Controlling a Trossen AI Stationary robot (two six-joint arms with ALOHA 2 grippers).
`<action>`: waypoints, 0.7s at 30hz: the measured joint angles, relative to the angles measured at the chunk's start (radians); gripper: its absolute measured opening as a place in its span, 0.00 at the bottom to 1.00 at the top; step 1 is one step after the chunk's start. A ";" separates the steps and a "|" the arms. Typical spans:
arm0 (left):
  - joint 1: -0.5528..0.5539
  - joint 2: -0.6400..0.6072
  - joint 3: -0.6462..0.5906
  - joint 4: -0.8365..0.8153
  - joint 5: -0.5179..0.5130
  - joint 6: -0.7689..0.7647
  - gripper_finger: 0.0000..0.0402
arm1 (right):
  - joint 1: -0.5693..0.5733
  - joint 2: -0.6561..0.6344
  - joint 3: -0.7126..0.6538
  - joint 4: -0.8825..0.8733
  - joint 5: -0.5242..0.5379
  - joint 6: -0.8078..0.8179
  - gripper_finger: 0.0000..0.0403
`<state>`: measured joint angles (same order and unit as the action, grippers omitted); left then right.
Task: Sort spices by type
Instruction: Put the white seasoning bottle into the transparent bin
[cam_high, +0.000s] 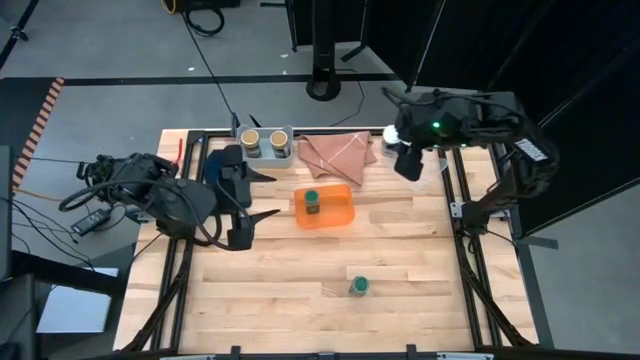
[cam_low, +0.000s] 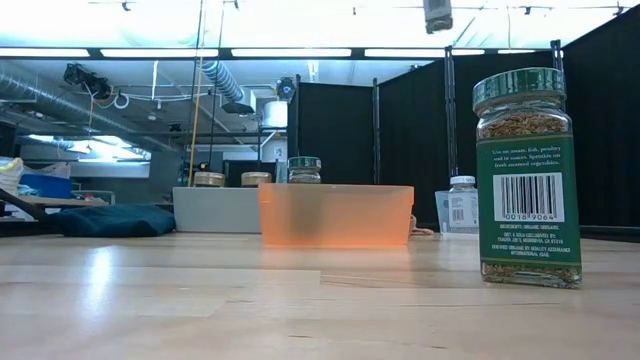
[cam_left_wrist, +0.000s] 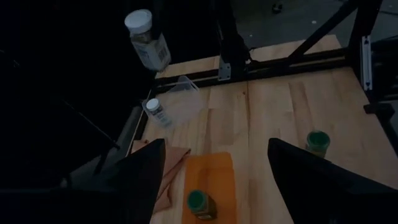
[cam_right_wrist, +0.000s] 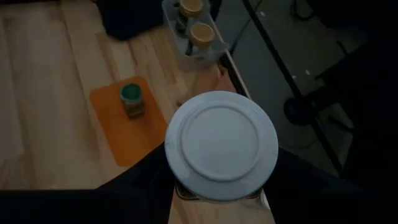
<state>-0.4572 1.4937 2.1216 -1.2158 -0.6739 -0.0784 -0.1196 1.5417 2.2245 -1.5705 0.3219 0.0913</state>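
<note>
A: While your right hand (cam_right_wrist: 217, 186) pinched the white-capped jar (cam_right_wrist: 221, 145) aloft at the surface's far right corner, where did its twin stand?
B: Just beneath you, the second white-capped jar (cam_left_wrist: 156, 112) stood upright in the clear bin (cam_left_wrist: 180, 93).
A: And your left hand (cam_left_wrist: 214, 180)?
B: Spread, empty, hovering well apart by the orange tray (cam_high: 340, 208).

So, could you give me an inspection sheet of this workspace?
Surface: wooden table.
Job's things: two tan-capped jars in grey bin; green-capped jar in orange tray; second green-capped jar loose; white-capped jar held aloft; second white-capped jar in clear bin.
Clutter: folded cloth.
Hands: left hand open, empty, over table's left side; right hand shut on white-capped jar, far right corner.
Cables: black loops by left arm.
Surroundings: black curtains; nobody seen.
</note>
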 joint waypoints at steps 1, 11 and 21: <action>0.000 0.000 0.000 0.002 -0.006 0.000 0.72 | -0.003 -0.023 -0.030 0.000 0.004 0.012 0.52; 0.000 0.000 0.000 0.112 -0.017 0.052 0.72 | -0.037 -0.300 -0.477 0.127 0.093 0.202 0.52; 0.007 0.000 0.000 0.120 -0.018 0.050 0.72 | -0.079 -0.521 -0.858 0.191 0.252 0.483 0.52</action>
<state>-0.4505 1.4933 2.1216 -1.0957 -0.6924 -0.0283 -0.1983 1.0206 1.3663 -1.3798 0.5739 0.5743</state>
